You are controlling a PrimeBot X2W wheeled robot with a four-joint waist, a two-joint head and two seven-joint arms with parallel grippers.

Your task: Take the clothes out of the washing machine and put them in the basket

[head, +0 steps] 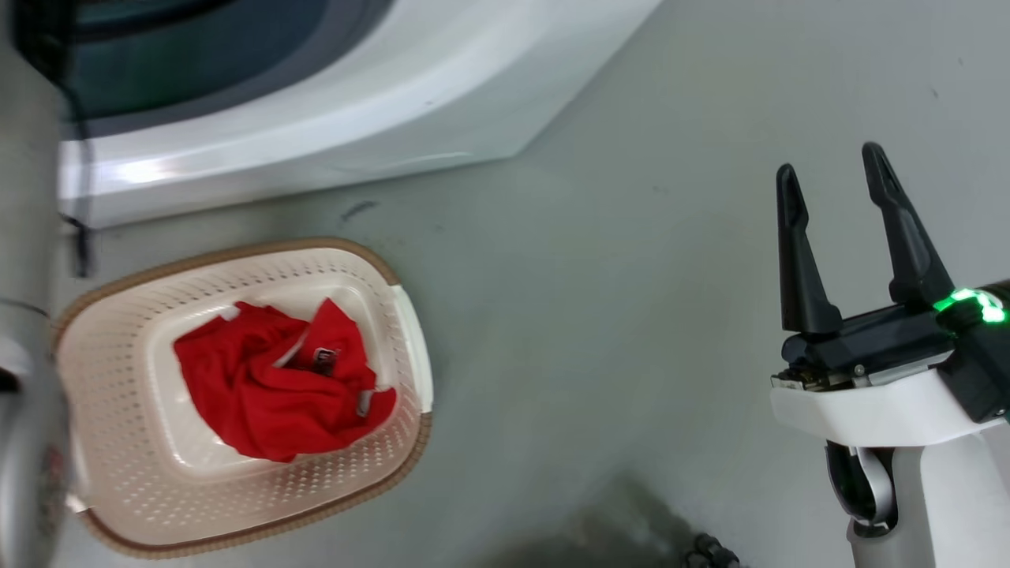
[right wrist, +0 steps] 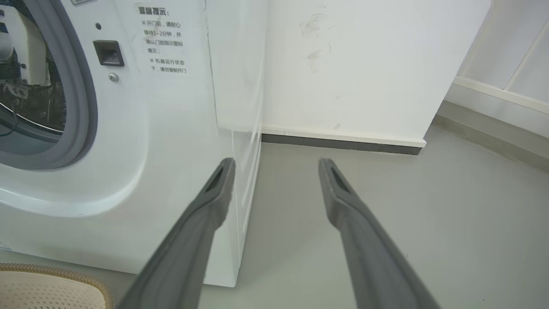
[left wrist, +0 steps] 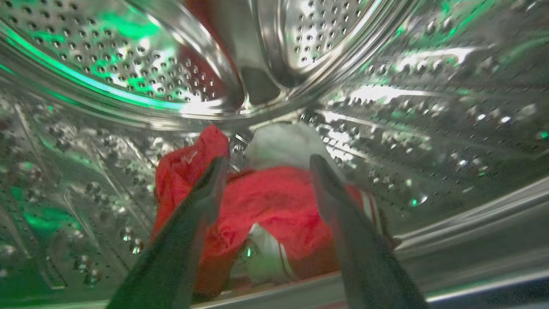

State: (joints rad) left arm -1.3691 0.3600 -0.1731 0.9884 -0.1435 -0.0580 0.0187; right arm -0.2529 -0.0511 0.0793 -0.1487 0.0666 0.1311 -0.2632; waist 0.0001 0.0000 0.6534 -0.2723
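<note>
What worries me is inside the drum [left wrist: 429,128], where the left gripper [left wrist: 269,161] faces a crumpled red garment [left wrist: 274,201] with white trim, lying low on the perforated steel near the front lip. If the fingers close on a loose fold alone, the cloth could slip free on the way out, catch on the grey ring [right wrist: 88,111], or drop onto the floor [head: 592,315] short of the basket [head: 118,371]. Reaching too deep could scrape the tips on the steel. Something white shows behind the red, and I can't tell whether it is the same piece, so part of the load might get left behind. The left jaws are spread wide, one finger to each side of the heap, gripping nothing; whether the tips touch the cloth I can't tell. The right gripper [head: 828,162] hangs over bare floor beside the machine [head: 316,126], its jaws parted and empty. A second garment [head: 276,386] already lies in the basket, which sits just in front of the machine.
</note>
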